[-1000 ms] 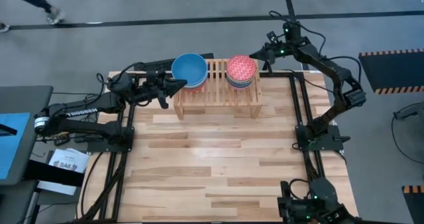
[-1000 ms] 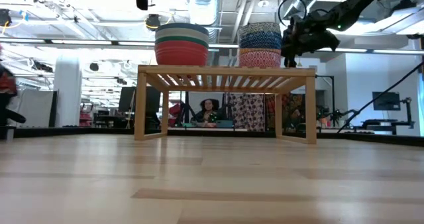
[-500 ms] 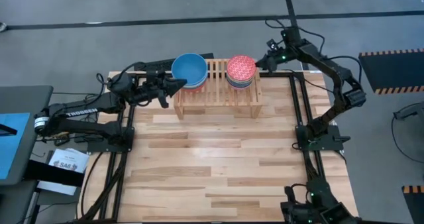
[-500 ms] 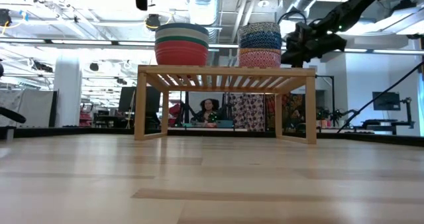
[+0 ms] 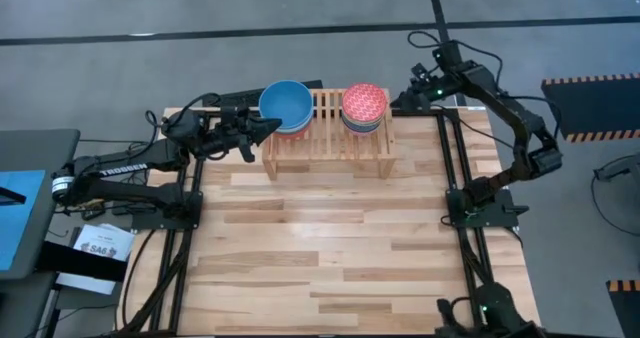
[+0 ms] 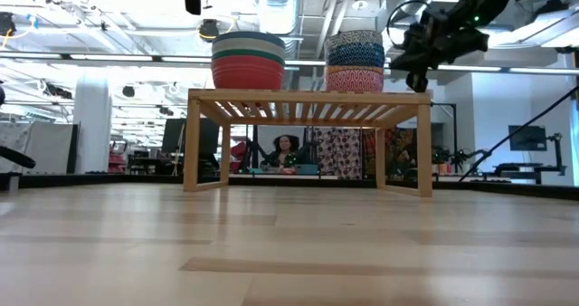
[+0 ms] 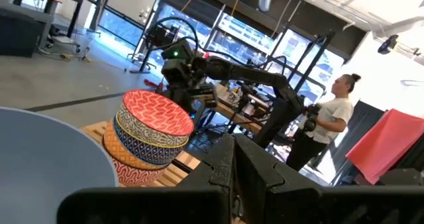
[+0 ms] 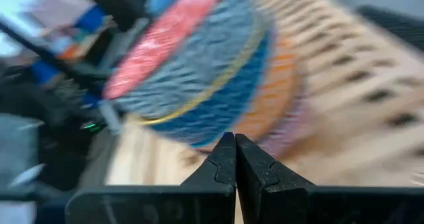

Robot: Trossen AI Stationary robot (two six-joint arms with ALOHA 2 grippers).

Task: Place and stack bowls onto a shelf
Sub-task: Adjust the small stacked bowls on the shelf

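The light-wood shelf [image 5: 326,138] stands at the table's far edge and carries two stacks of bowls. The left stack [image 6: 248,60] has a red bowl at the bottom and a plain blue bowl [image 5: 286,104] on top. The right stack [image 6: 355,60] is of patterned bowls, topped by a red patterned one [image 5: 364,102]. My left gripper [image 5: 266,128] is shut and hovers level beside the left stack, off the shelf's left end. My right gripper [image 5: 406,97] is shut and hangs just right of the patterned stack [image 8: 199,78], apart from it.
The plank tabletop [image 5: 330,238] lies bare in front of the shelf. A person [image 7: 330,121] stands beyond the table's right side, next to a red cloth [image 7: 391,144]. Another person [image 6: 285,152] sits in the room behind the shelf.
My right gripper has drawn back from the patterned stack toward the table's right edge, staying shut. The bowls and the left arm have kept still.
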